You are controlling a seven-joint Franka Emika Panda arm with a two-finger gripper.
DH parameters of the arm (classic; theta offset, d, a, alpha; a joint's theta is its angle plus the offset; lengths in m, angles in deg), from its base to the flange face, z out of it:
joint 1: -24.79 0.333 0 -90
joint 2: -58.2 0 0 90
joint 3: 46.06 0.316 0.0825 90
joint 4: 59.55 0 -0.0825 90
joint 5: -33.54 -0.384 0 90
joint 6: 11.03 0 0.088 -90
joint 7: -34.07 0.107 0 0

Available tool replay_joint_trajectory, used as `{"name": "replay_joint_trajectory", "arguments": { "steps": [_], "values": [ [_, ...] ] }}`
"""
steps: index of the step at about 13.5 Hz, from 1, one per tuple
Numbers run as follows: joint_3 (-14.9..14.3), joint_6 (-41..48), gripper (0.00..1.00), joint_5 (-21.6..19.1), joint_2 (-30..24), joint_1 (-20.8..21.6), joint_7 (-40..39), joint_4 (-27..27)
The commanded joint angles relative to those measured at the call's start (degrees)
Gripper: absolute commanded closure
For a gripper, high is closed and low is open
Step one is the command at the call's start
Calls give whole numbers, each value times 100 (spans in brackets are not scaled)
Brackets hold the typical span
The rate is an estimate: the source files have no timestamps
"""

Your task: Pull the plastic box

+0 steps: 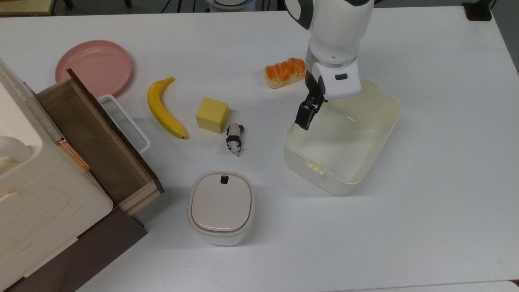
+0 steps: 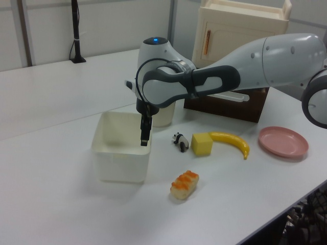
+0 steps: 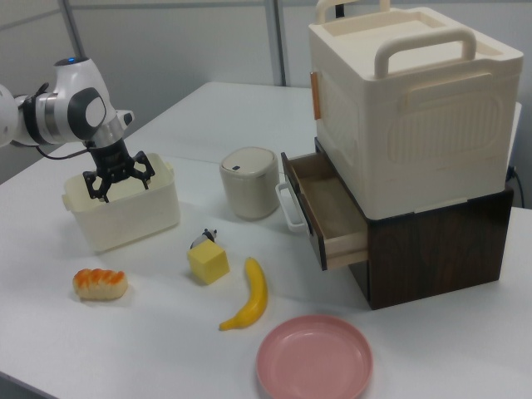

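Observation:
The plastic box [image 1: 357, 162] is a large cream-white open tub on the white table, also seen in the left view [image 2: 120, 163] and the right view [image 3: 133, 218]. My gripper [image 1: 308, 109] hangs fingers-down just inside the box's long wall that faces the panda toy. In the right view the gripper [image 3: 118, 181] stands open, its two black fingers spread apart along that wall. In the left view the gripper [image 2: 144, 135] reaches down at the box's right wall. I cannot tell whether the fingers touch the wall. Nothing is held.
To the top view's left of the box lie a panda toy [image 1: 234, 138], a yellow cube [image 1: 212, 114], a banana [image 1: 164, 107] and a pink plate [image 1: 94, 67]. A bread roll [image 1: 284, 72] lies behind. A lidded white container [image 1: 221, 207] and an open-drawered bin [image 1: 97, 138] stand nearby.

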Motion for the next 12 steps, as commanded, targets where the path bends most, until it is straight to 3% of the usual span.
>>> {"name": "replay_joint_trajectory", "arguments": {
  "steps": [1, 12],
  "values": [
    [-47, 8, 0, 149, -313, 12, -152, -442],
    [-319, 737, 0, 167, -902, -15, -310, -830]
  ]
}}
